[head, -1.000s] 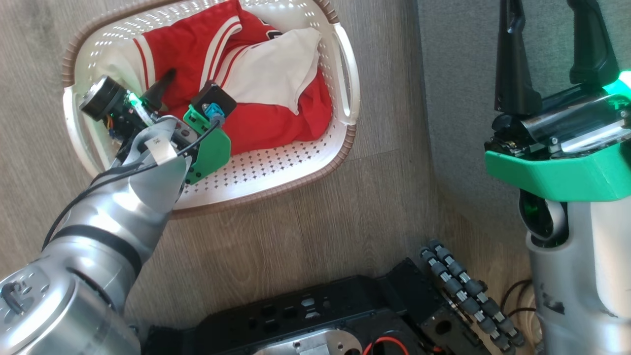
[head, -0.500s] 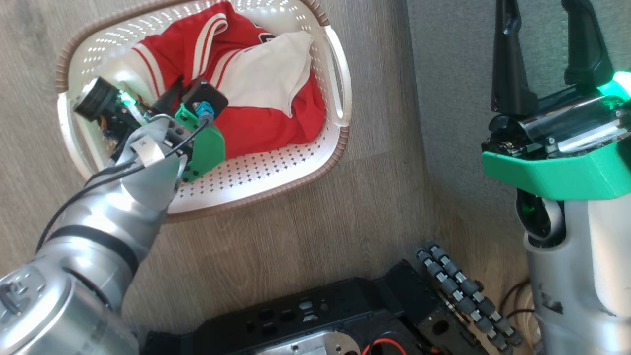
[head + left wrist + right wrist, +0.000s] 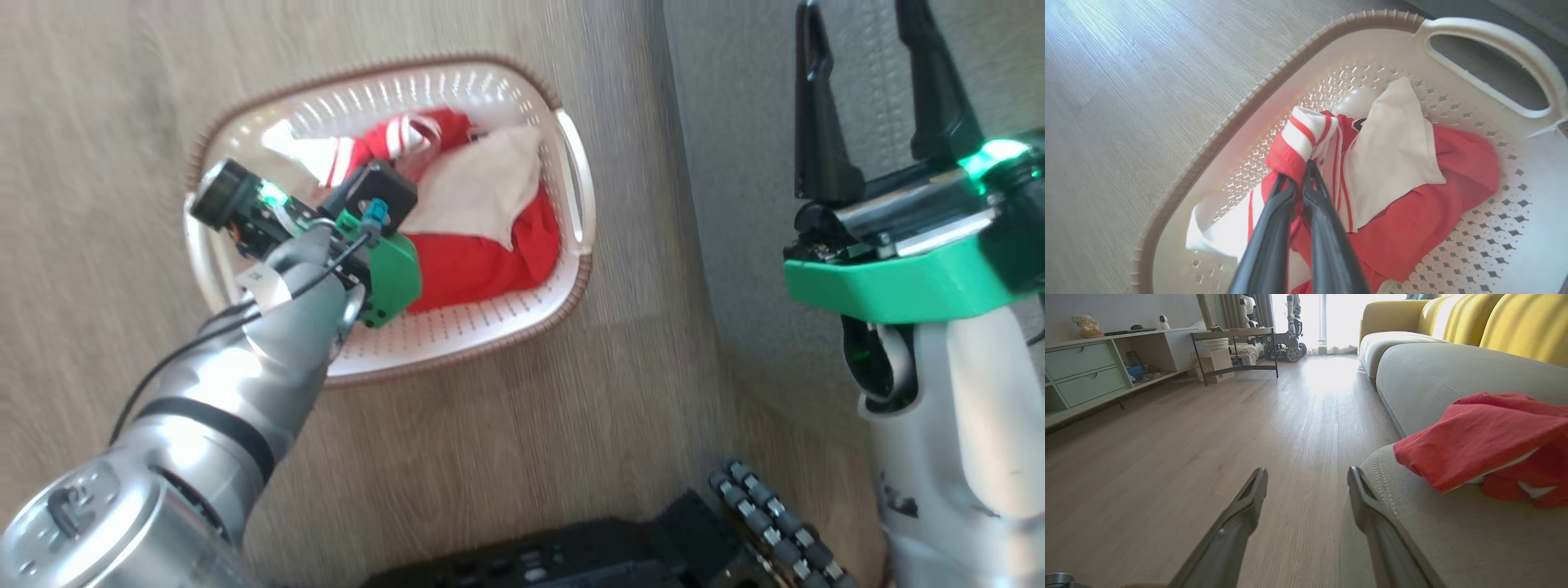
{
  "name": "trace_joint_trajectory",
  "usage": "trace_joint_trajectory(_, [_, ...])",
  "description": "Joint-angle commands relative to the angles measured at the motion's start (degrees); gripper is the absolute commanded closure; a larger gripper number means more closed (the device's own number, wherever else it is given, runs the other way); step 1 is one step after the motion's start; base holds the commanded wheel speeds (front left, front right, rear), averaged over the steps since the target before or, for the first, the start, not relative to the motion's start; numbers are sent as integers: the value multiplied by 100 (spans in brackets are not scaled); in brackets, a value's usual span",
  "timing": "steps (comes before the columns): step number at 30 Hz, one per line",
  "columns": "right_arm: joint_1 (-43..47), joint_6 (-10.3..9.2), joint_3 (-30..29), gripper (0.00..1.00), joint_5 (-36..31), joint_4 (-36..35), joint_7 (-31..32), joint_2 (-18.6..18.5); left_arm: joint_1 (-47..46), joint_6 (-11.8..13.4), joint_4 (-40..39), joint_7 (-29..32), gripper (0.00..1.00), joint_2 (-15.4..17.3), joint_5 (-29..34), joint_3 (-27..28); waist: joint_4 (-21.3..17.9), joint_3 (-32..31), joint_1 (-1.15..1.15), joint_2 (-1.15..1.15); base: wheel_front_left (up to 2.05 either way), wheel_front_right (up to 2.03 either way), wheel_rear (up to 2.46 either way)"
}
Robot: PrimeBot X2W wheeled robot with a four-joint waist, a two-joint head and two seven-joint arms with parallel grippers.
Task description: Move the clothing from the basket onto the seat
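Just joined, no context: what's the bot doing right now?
It is unloading laundry. The left gripper is shut on a red-and-white striped fold of the clothing in the basket, and the pinched fold stands up from the pile. The right gripper is open and holds nothing, beside the edge of the seat. One red garment lies on the seat.

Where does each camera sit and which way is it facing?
Head: up top, looking down at basket, clothing, seat edge; left arm, right hand show.
Left wrist: along the shut left hand, pinching clothing in the basket.
Right wrist: along the open right hand, over floor, past a red garment on the seat.
Shared: head and left wrist both show the basket.
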Motion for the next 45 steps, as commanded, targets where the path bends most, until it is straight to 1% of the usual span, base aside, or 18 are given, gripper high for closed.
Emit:
trace_joint_trajectory(1, [327,-2,46,0,-47,-43,-36,15,125,6,-167,-70,100,-9,-82,106,196,-521,0,0,0,0,0])
trace_joint_trajectory(3, [420,-2,16,0,-77,109,-36,15,213,-19,-329,-77,100,-22,-173,110,270,-823,0,0,0,0,0])
trace_joint_trajectory(6, [570,-2,-19,0,-100,362,-36,15,408,-83,-782,-3,100,-26,-401,115,364,-1298,0,0,0,0,0])
trace_joint_trajectory(7, [570,-2,-19,0,-100,362,-36,15,408,-83,-782,-3,100,-26,-401,115,364,-1298,0,0,0,0,0])
trace_joint_trajectory(14, [980,-2,-87,0,-166,957,-36,15,806,-117,-1488,109,100,-28,-904,123,579,-2450,0,0,0,0,0])
trace_joint_trajectory(18, [1207,-2,-100,0,-164,1260,-36,15,943,-147,-1721,137,100,-28,-1127,131,687,-3071,0,0,0,0,0])
trace_joint_trajectory(21, [1364,-2,-60,0,-128,1468,-36,15,1036,-217,-1861,192,100,-28,-1296,147,753,-3506,0,0,0,0,0])
trace_joint_trajectory(28, [1706,-2,42,0,-78,1863,-36,15,1167,-308,-2137,362,100,-29,-1641,222,907,-4352,0,0,0,0,0])
trace_joint_trajectory(31, [1826,-2,97,0,-59,1978,-36,15,1155,-380,-2217,490,100,-29,-1755,251,965,-4576,0,0,0,0,0])
trace_joint_trajectory(37, [1934,-2,185,0,-26,2178,-36,15,937,-505,-2368,767,100,-24,-1911,324,1087,-4834,0,0,0,0,0])
trace_joint_trajectory(43, [1850,-2,403,0,-54,2432,-34,15,687,-561,-2593,884,100,-25,-2060,439,1201,-4996,0,0,0,0,0])
trace_joint_trajectory(45, [1735,-2,521,0,-95,2581,-27,15,575,-542,-2753,882,100,-26,-2129,496,1267,-5045,0,0,0,0,0])
